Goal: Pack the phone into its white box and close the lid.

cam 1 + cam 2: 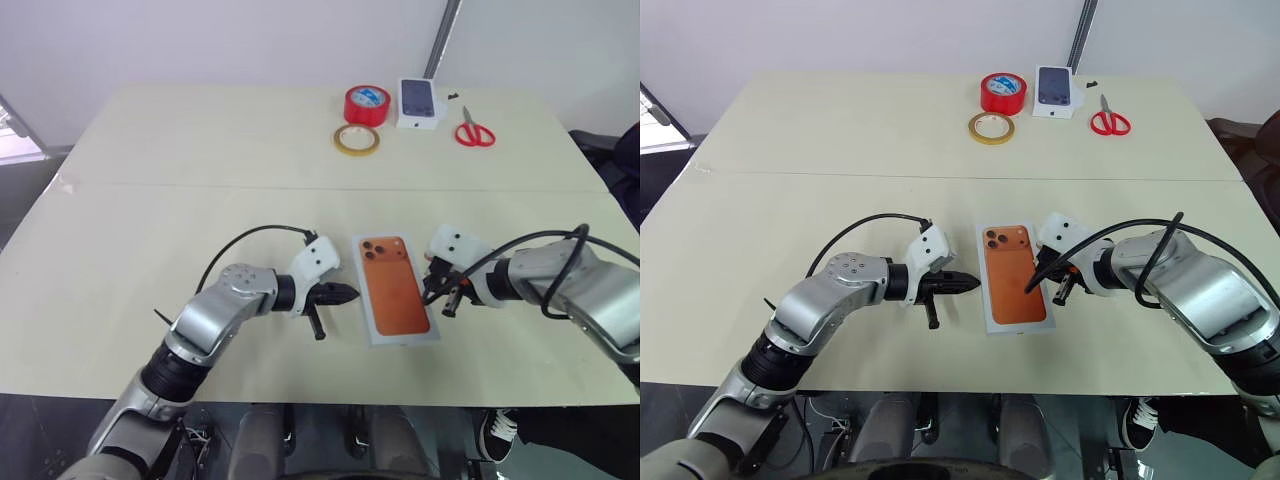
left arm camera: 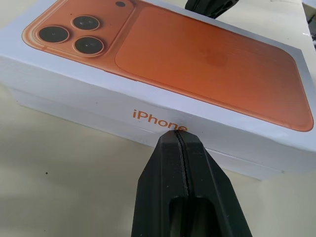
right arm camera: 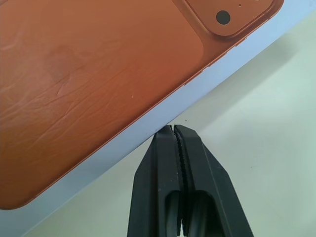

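The lid [image 1: 395, 285], its printed orange phone facing up, sits on the white box [image 2: 74, 114] at the near middle of the table. Only a thin white strip of the box shows beneath the lid's side. The phone itself is hidden. My left gripper [image 1: 352, 294] is shut, its tip at the lid's left side wall, just below the orange lettering [image 2: 159, 118]. On the opposite side, my right gripper [image 1: 432, 290] is shut too, its tip [image 3: 173, 129] at the lid's right edge. Neither holds anything.
At the table's far side lie a red tape roll [image 1: 367, 104], a yellowish tape ring [image 1: 356, 139], a small white box with a dark phone picture [image 1: 420, 102] and red scissors [image 1: 474, 131]. The table's front edge runs close behind my grippers.
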